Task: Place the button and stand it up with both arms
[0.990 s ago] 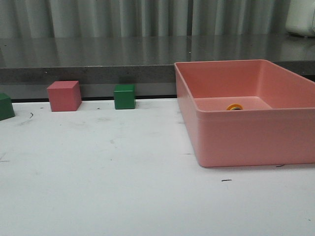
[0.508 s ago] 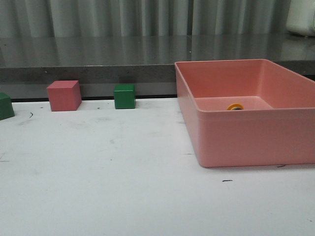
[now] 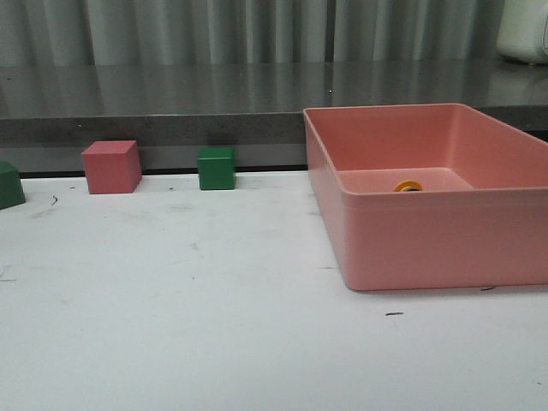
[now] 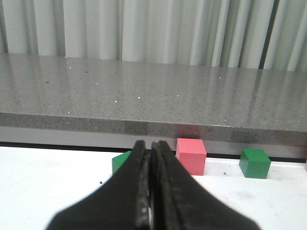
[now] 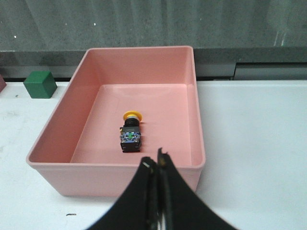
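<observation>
Grey curtains and a speckled stone counter back a scuffed white table [image 3: 214, 325], where a shallow pink plastic bin [image 3: 445, 248] holds the yellow-capped push-button switch [image 5: 131, 132], lying on its side near the middle of the bin's floor. A careless reach could catch the bin's near wall or roll the switch away on its round cap. Just outside that near wall, the right hand [image 5: 157, 165] hovers with fingers pressed together, while the left hand [image 4: 151, 153], likewise closed and empty, faces cubes away from the bin.

Soft even light, faint shadows, slight graininess
</observation>
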Robot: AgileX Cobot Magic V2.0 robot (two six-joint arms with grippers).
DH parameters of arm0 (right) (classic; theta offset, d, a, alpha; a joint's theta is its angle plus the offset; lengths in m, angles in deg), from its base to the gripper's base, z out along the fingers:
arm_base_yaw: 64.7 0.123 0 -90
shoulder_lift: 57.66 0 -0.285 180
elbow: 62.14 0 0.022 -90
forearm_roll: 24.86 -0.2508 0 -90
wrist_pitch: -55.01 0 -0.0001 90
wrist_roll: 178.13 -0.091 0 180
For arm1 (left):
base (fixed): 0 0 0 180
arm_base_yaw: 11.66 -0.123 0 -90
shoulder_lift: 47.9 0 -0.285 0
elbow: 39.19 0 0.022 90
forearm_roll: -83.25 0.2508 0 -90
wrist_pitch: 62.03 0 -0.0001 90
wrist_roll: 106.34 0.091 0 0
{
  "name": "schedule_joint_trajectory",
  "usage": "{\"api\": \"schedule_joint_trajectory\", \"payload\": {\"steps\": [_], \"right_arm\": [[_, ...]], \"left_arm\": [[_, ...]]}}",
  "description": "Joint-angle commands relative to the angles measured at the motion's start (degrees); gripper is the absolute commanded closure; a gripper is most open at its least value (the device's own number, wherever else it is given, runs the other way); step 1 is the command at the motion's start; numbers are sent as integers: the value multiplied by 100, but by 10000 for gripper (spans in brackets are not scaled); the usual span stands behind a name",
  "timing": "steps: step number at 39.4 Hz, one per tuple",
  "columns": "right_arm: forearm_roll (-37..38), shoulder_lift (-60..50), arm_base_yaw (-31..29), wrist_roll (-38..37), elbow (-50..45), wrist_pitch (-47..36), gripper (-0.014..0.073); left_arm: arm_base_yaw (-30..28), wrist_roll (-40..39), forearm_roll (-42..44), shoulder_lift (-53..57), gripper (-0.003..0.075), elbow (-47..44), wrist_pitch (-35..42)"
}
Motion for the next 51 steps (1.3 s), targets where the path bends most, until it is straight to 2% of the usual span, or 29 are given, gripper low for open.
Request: {"api": "schedule_joint_trajectory", "payload": {"steps": [1,4,7,12,15,17,20,27,32,43,51], "right_arm": [[8,202,-32,10,238,-361,653],[8,201,-32,10,238,-373,638],[8,201,-32,10,238,-373,559],[8,201,-32,10,238,-386,296],[8,201,-32,10,238,-386,104],[8,201,-32,10,238,-386,18],[8,201,-32,10,238,-390,-66],[8,364,-32,10,238,-795,-67],[8,936,-32,10,383,-1194,-67],[8,3186,62,10,1971,-768,-67],[8,4545,626,10,3079,-168,-67]], "left_arm": [[31,-9,7,-106,737,221,418],[31,-9,7,-106,701,221,418],[31,-9,7,-106,587,221,418],[31,-9,7,-106,275,221,418],[31,-9,7,-106,137,221,433],[31,-9,7,-106,91,221,433],[31,-9,21,-106,80,221,433],[31,-9,21,-106,80,221,433],[31,-9,21,-106,80,221,433],[31,-9,21,-106,80,221,433],[31,-9,21,-106,80,221,433]]}}
